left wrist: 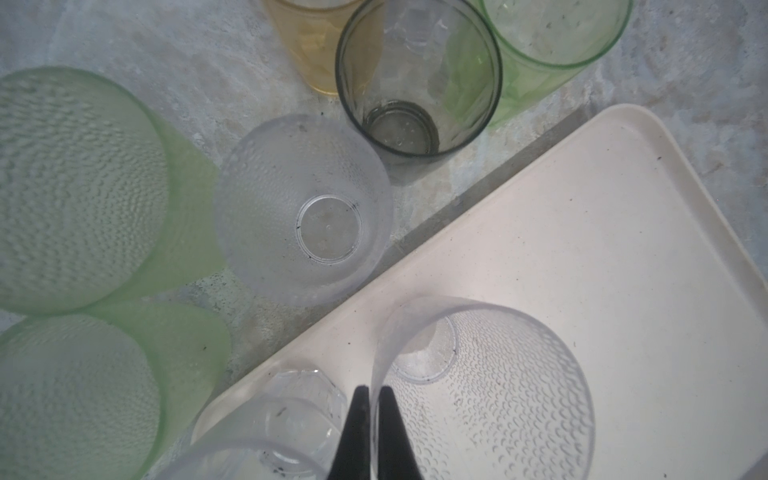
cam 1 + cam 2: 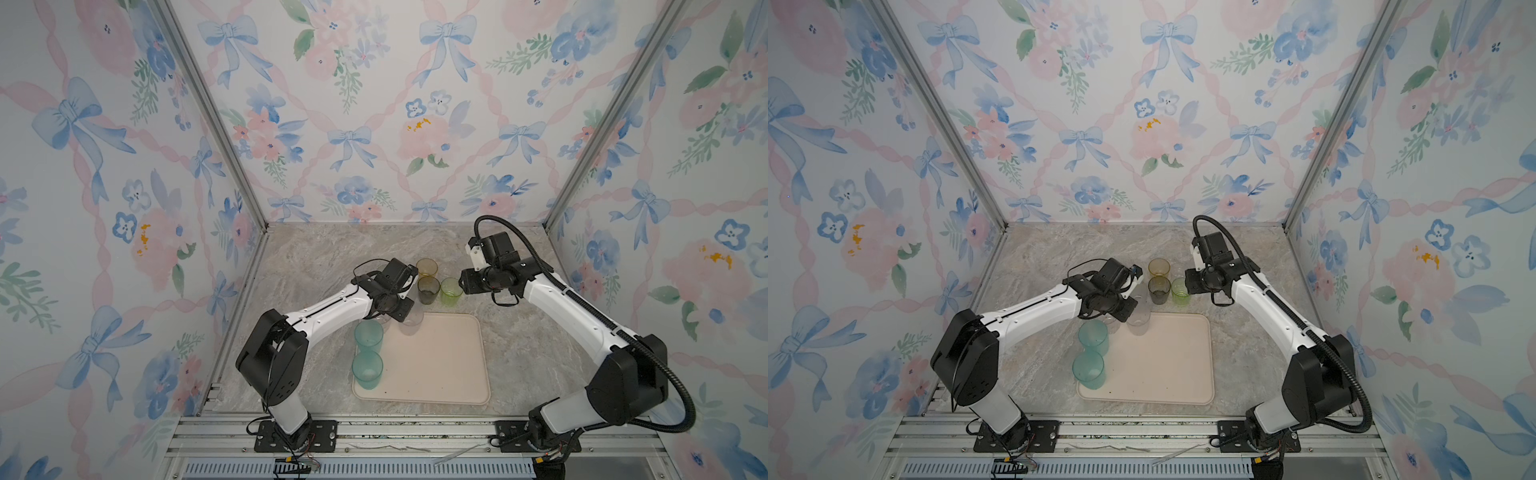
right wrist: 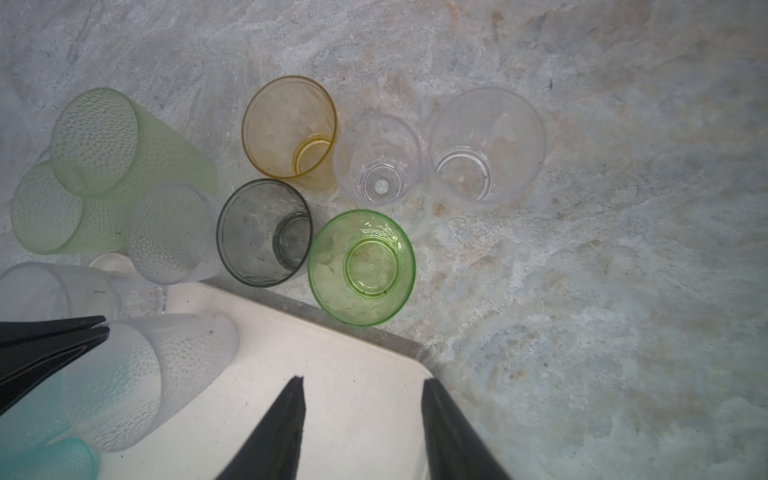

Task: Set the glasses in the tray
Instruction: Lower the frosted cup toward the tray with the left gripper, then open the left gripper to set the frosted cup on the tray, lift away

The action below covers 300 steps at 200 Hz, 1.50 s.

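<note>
My left gripper is shut on the rim of a clear dimpled glass, whose base hangs over the far left corner of the beige tray; I cannot tell whether it touches. A second clear glass sits beside the fingers. Two teal glasses stand at the tray's left edge. My right gripper is open and empty above the tray's far right corner. Beyond the tray stand amber, smoky grey, bright green and two clear glasses.
Two pale green glasses and a frosted clear one crowd the marble top just off the tray's far left corner. Flowered walls close in three sides. Metal rails run along the front edge.
</note>
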Each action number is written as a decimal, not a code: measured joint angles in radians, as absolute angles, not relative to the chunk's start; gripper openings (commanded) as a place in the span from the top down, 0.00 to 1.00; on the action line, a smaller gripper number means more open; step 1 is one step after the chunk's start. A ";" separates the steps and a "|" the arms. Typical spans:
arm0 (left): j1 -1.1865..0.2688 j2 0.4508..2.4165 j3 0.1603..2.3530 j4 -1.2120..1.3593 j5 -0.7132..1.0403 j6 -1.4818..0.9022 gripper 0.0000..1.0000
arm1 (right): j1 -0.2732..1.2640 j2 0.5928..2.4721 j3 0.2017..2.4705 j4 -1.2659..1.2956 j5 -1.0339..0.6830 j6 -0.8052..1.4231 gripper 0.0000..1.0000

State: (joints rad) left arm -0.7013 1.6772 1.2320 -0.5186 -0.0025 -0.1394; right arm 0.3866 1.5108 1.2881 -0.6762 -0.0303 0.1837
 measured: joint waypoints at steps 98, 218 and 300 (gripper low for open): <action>-0.692 1.677 1.230 -0.518 -0.003 -0.139 1.00 | 0.387 1.535 1.296 -0.675 -0.041 0.184 0.51; -0.691 1.670 1.225 -0.522 -0.022 -0.138 0.89 | 0.387 1.541 1.296 -0.676 -0.041 0.184 0.51; -0.690 1.655 1.225 -0.523 -0.045 -0.134 0.78 | 0.387 1.541 1.296 -0.676 -0.041 0.184 0.50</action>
State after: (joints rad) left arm -0.6903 1.6547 1.2247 -0.5232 -0.0452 -0.1345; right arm 0.3866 1.5406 1.2957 -0.6758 -0.0414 0.1837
